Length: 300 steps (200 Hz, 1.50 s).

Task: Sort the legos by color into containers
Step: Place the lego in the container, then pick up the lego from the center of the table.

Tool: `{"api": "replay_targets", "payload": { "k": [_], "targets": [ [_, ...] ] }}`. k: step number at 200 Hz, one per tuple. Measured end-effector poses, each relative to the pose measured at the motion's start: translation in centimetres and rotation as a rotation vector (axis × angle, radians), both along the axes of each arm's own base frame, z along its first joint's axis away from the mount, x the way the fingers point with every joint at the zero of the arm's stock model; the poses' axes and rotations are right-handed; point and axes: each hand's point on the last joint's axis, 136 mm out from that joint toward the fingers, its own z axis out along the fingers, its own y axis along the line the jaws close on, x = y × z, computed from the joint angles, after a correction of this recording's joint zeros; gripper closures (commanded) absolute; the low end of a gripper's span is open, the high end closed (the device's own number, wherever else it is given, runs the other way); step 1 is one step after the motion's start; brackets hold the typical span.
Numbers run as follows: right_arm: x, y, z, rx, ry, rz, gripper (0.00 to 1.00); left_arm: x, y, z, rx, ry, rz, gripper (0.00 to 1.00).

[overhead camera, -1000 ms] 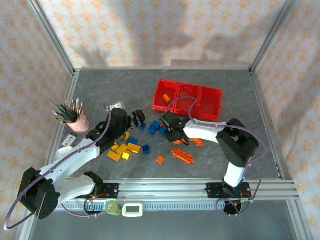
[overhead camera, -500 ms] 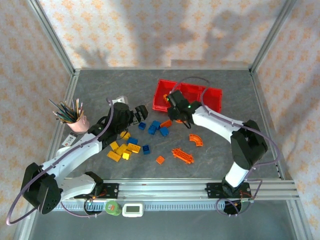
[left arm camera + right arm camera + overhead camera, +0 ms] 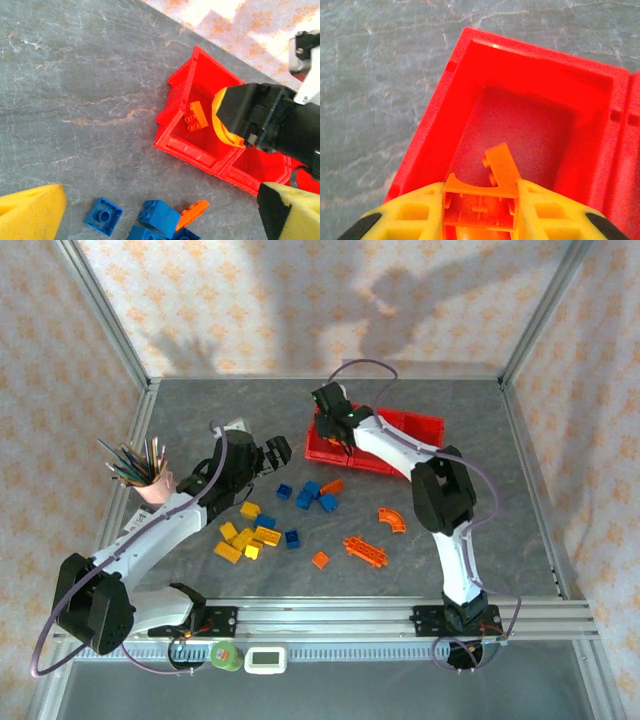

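The red tray of three joined bins (image 3: 415,454) lies at the far middle of the table. My right gripper (image 3: 336,418) hangs over its left bin (image 3: 540,120), shut on an orange arch lego (image 3: 480,206). Below it another orange lego (image 3: 500,162) lies in that bin (image 3: 176,117), where it shows as a small studded brick (image 3: 196,116). My left gripper (image 3: 275,452) is open above the table (image 3: 165,222) with nothing between its fingers. Under it lie blue legos (image 3: 159,216) and an orange one (image 3: 192,214). Yellow legos (image 3: 245,535), blue ones (image 3: 315,495) and orange ones (image 3: 365,550) are scattered mid-table.
A pink cup of pencils (image 3: 152,480) stands at the left. A small white object (image 3: 235,451) lies near the left arm. A green roll (image 3: 226,655) and a white device (image 3: 266,660) sit by the front rail. Metal posts frame the table's corners.
My right gripper has carried the orange arch from the table's middle up and back to above the left bin. My left gripper has drifted a little farther back.
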Motion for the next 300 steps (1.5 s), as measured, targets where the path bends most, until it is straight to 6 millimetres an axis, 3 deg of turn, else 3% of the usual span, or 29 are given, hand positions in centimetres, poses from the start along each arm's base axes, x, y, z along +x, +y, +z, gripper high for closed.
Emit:
{"api": "replay_targets", "payload": {
  "k": [30,76,103,136,150,170,190,223,266,300],
  "targets": [
    [2.2,0.5,-0.5,0.009,-0.010,-0.016,0.46,0.2,0.0,0.4,0.004,-0.010,-0.006,0.01],
    [2.1,0.7,-0.2,0.018,-0.002,0.002,0.40,0.3,-0.1,0.9,0.012,-0.022,-0.017,0.01],
    [-0.5,-0.7,0.8,0.027,0.020,0.000,0.36,0.2,-0.2,0.9,0.011,-0.020,-0.025,0.01],
    [-4.8,-3.3,2.9,0.084,0.040,-0.045,0.33,-0.3,-0.4,1.4,-0.005,-0.023,-0.046,0.01],
    [-6.8,-4.2,2.9,0.113,0.059,-0.069,0.32,-0.7,-0.6,1.5,-0.010,-0.021,-0.057,0.01],
    [-9.3,-5.4,1.7,0.153,0.112,-0.122,0.31,-1.2,-0.8,1.0,-0.011,-0.012,-0.071,0.01],
    [-11.9,-6.2,-1.0,0.194,0.189,-0.186,0.30,-2.0,-1.6,0.1,-0.009,0.012,-0.095,0.01],
    [-15.0,-5.5,-4.4,0.257,0.285,-0.255,0.26,-2.7,-2.4,-0.8,-0.017,0.036,-0.115,0.01],
    [-14.7,-2.6,-4.9,0.407,0.291,-0.305,0.29,-3.0,-2.7,-1.3,-0.020,0.045,-0.120,0.01],
    [-14.4,-2.2,-7.4,0.414,0.328,-0.357,0.34,-3.0,-2.7,-1.3,-0.019,0.045,-0.120,0.01]
  ]
}}
